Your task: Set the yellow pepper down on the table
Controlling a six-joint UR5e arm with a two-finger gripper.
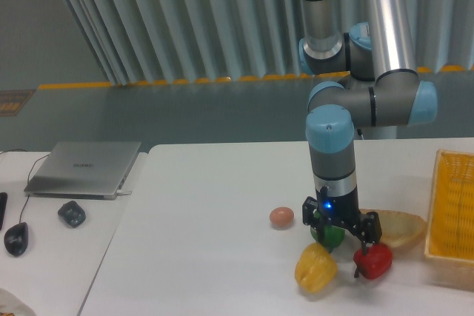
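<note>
One glossy, lobed yellow pepper (pixel 315 269) on smooth white table (pixel 200 257), fingers (pixel 364 232) spread wide, holding nothing.
</note>
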